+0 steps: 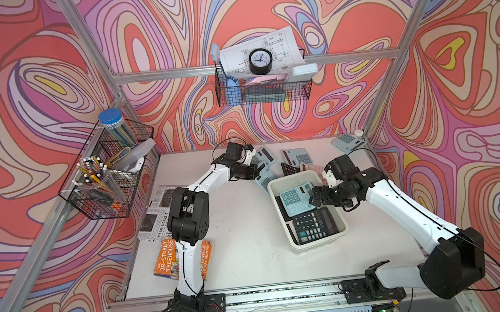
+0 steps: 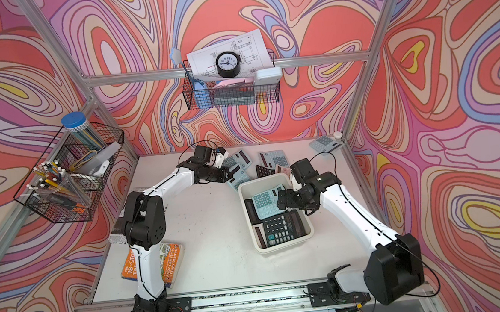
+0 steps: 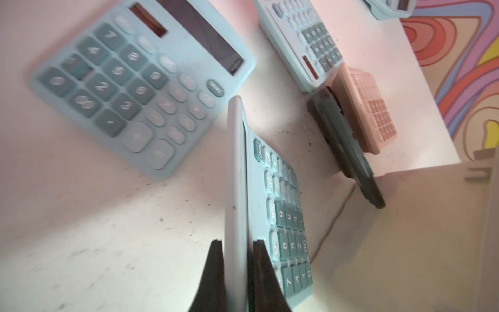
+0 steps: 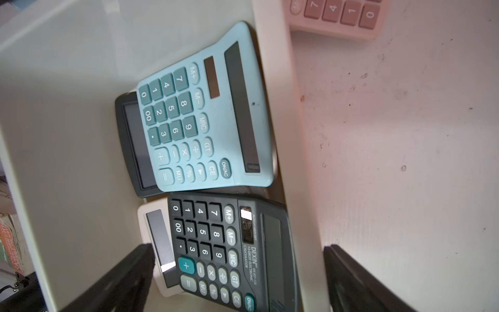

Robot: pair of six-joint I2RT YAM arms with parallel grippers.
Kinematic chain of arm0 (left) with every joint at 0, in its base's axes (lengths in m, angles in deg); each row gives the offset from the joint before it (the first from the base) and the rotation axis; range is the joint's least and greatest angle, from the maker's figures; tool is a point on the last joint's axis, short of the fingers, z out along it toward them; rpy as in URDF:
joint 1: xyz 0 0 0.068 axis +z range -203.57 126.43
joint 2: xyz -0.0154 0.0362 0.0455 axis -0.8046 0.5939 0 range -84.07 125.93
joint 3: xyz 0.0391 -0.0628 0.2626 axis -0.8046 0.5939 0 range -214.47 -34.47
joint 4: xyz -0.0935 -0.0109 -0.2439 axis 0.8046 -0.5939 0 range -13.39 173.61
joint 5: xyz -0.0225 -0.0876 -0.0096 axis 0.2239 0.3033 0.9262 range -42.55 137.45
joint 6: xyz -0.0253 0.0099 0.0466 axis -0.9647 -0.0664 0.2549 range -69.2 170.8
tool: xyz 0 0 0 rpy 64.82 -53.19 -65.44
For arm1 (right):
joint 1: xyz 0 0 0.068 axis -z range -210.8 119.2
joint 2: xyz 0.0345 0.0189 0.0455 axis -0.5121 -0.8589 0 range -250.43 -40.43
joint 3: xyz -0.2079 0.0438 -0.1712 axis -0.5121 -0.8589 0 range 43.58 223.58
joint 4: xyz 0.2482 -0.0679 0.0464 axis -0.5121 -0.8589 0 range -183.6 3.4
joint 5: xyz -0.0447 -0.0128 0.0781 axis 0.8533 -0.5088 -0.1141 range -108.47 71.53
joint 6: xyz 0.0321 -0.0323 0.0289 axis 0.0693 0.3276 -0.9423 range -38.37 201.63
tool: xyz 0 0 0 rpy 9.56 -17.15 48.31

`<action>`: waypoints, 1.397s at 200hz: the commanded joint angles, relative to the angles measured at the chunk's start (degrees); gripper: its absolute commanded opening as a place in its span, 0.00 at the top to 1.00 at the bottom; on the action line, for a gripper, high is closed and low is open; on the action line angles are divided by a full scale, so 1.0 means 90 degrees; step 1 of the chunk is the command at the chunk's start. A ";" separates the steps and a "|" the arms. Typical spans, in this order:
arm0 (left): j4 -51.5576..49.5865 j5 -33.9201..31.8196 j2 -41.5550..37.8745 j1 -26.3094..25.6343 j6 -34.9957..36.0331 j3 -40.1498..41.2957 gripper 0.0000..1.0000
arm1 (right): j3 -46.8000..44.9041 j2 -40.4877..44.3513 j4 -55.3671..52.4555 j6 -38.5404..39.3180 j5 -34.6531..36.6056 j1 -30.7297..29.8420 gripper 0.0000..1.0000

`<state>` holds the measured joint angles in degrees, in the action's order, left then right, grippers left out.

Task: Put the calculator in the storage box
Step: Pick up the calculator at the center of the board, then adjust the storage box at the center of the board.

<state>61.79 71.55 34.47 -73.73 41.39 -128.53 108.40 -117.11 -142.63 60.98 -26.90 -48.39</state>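
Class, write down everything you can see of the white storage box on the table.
The storage box is a cream-white, smooth plastic tub: rectangular, rounded corners, rolled rim, no lid. It sits flat and skewed on the white table, right of centre. Inside, a light blue calculator and a black calculator lie face up on others partly hidden beneath. The open right gripper hovers over one long wall.

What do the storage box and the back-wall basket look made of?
The storage box: likely plastic, cream, with a smooth semi-gloss finish; it has moulded rounded corners and a rolled rim. The back-wall basket: probably coated metal wire, black; it is a thin open grid you can see through.
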 commanded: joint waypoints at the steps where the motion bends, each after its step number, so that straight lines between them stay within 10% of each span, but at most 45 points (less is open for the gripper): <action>1: 0.0141 -0.1262 -0.0598 0.0036 -0.0229 0.0386 1.00 | 0.0094 -0.0145 0.0131 0.0015 -0.0138 0.0001 0.02; 85: -0.0276 -0.3368 -0.2430 0.0050 -0.1436 0.1454 1.00 | 0.0070 -0.0386 0.0416 0.0153 -0.0092 0.0001 0.02; 167: -0.0592 -0.2662 -0.4329 0.0045 -0.2764 0.2486 1.00 | 0.0279 -0.0686 0.0204 0.0063 0.0585 0.0001 0.05; 279: -0.0374 -0.2076 -0.6138 -0.0056 -0.3756 0.3534 1.00 | -0.0796 -0.0417 0.2389 -0.2441 -0.1924 -0.0019 0.25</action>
<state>56.80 51.20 -17.68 -73.91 9.76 -97.51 102.95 -121.83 -129.80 46.38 -36.38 -48.10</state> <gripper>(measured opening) 0.079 0.761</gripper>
